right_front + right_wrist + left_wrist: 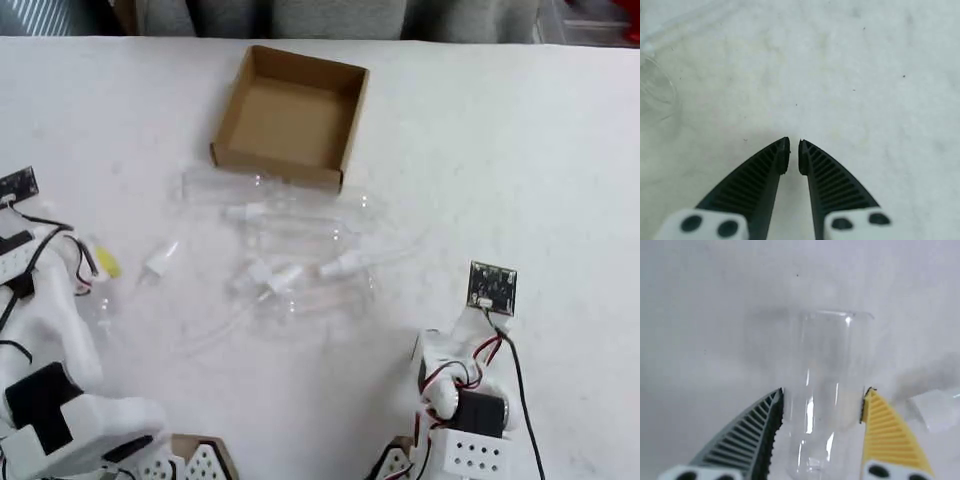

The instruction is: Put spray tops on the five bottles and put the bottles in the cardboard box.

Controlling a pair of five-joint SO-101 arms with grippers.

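The bottle (832, 350) is clear, glossy plastic; cardboard box (290, 120) — matt card; table (520, 150) — smooth, matt; left pincer (823, 392) — ribbed plastic.

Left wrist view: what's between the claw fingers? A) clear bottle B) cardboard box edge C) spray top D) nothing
A: a clear bottle sits between the grey and yellow fingers of the left claw.

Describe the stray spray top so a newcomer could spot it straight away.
Find the open cardboard box on the far side of the white table; just nearer than it sprawls a heap of clear bottles. The spray top lies alone on bare table between that heap and the left arm, while the other white tops sit tangled among the bottles.
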